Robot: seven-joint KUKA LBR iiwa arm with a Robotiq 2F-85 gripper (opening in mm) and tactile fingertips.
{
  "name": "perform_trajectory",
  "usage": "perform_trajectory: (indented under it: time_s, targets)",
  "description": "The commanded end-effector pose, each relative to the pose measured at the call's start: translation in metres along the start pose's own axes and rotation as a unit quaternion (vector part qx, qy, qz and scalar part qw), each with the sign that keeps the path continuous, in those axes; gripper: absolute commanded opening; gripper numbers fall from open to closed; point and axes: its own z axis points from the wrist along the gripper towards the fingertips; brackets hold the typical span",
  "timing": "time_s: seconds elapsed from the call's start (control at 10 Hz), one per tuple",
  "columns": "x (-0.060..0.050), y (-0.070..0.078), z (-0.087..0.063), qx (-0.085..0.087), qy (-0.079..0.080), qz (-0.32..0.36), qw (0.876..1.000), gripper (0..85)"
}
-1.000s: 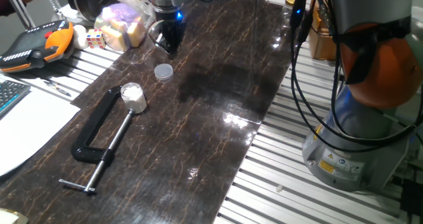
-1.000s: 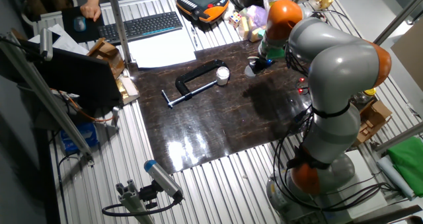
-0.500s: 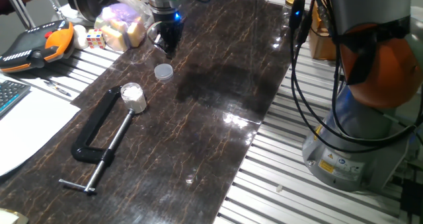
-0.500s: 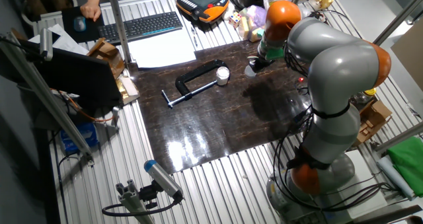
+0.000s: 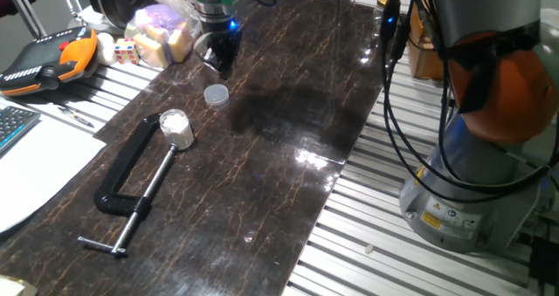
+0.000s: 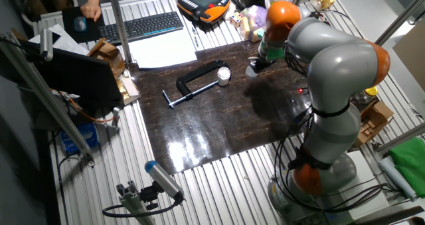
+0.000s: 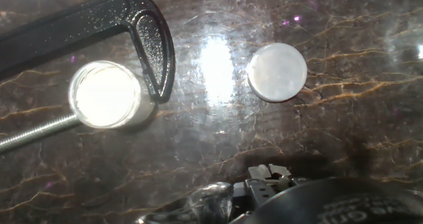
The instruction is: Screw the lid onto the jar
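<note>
Landmark: black C-clamp (image 5: 131,188). The jar (image 5: 176,127) stands open-topped inside the clamp's mouth, touching its frame. The lid (image 5: 216,94) lies flat on the dark table (image 5: 288,113), near the jar on the side away from the clamp. Gripper (image 5: 220,58) hovers beyond the lid, almost where it was 1.0 s ago; finger spacing cannot be made out. Jar, lid and clamp unchanged.
</note>
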Motion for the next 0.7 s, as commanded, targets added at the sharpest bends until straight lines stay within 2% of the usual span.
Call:
perform_trajectory:
  time_s: [0.0,0.2,0.5,0.6]
  targets:
    - [0.0000,-0.0001,0.0000,0.001,0.002,0.002,1.000,0.7]
    - [0.0000,-0.0001,0.0000,0.010,-0.001,0.009,1.000,0.7]
    - [0.0000,-0.0001,0.0000,0.007,-0.010,0.002,1.000,0.7]
    - [-0.0076,-0.0025,0.0052,0.005,-0.014,-0.005,1.000,0.7]
